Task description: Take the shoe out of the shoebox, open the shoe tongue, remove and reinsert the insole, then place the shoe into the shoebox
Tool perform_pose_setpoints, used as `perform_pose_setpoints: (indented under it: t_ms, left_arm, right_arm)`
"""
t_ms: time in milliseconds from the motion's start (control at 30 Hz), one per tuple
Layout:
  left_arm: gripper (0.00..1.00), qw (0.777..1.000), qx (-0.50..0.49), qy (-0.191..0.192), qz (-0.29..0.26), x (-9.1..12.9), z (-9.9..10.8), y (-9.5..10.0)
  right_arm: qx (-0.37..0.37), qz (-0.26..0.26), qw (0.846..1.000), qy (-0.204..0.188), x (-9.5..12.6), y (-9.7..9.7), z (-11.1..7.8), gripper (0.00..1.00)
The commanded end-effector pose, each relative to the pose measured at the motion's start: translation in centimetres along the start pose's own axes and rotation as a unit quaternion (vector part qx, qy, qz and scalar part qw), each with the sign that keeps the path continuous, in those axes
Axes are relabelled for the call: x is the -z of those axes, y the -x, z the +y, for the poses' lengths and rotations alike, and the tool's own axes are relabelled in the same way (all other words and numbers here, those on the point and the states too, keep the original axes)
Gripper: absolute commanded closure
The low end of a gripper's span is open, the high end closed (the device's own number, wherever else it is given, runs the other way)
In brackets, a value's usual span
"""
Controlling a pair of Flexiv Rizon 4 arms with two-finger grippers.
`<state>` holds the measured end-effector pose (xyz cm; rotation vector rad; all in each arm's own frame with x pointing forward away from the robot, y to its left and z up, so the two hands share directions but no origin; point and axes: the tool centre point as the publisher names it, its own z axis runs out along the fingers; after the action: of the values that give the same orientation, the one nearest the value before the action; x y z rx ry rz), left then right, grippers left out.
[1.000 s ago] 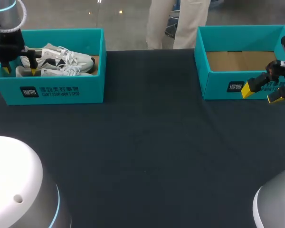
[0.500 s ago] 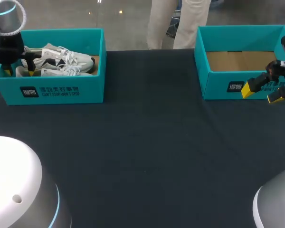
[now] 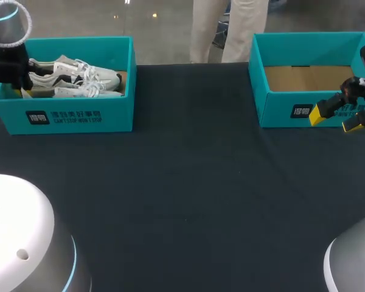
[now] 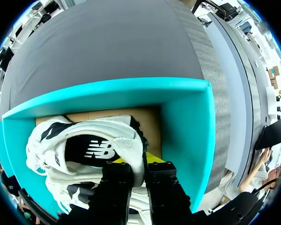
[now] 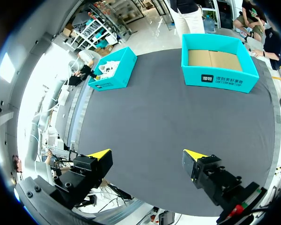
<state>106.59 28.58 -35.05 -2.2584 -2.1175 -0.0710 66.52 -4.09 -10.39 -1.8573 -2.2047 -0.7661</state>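
A pair of white shoes with black trim (image 3: 76, 79) lies in the teal shoebox (image 3: 79, 117) at the table's far left. My left gripper (image 3: 21, 91) hangs over the box's left end, with its fingers pinched together on the heel rim of one white shoe (image 4: 96, 140). In the left wrist view the left gripper (image 4: 139, 165) holds the padded heel edge between its black fingers, close to the box wall (image 4: 187, 126). My right gripper (image 3: 334, 118) stands open in front of the other teal box, with nothing between its fingers (image 5: 99, 153).
A second teal box (image 3: 280, 109) at the far right holds nothing but its brown cardboard floor. The dark table cloth (image 3: 188, 182) stretches between the two boxes and toward the near edge. The right wrist view takes in both boxes (image 5: 220, 79) from afar.
My left gripper's fingers, wide apart around the shoe's heel a second ago, have come together on it. The right arm has not moved.
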Motion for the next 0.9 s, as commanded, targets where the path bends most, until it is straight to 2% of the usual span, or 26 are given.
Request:
perform_pose_setpoints:
  t_ms: [33,267,367,533,900]
  left_arm:
    - [1.00,1.000,0.000,0.006,0.004,0.1,-0.2,-0.2]
    - [1.00,1.000,-0.001,0.022,0.017,1.7,-0.2,-0.8]
    - [1.00,0.999,-0.004,0.029,0.020,3.3,-0.3,-1.1]
    - [1.00,0.999,-0.009,0.039,0.015,6.4,-0.5,-1.5]
    - [1.00,0.999,-0.021,0.045,0.012,14.8,-0.3,-2.3]
  right_arm:
    - [-0.001,-0.001,1.000,-0.003,-0.1,0.0,0.3,0.00]
    - [-0.001,-0.001,1.000,-0.003,-0.1,0.0,0.3,0.00]
    - [-0.001,-0.001,1.000,-0.003,-0.1,0.0,0.3,0.00]
    - [-0.001,-0.001,1.000,-0.003,-0.1,0.0,0.3,0.00]
    - [-0.001,-0.001,1.000,-0.003,-0.1,0.0,0.3,0.00]
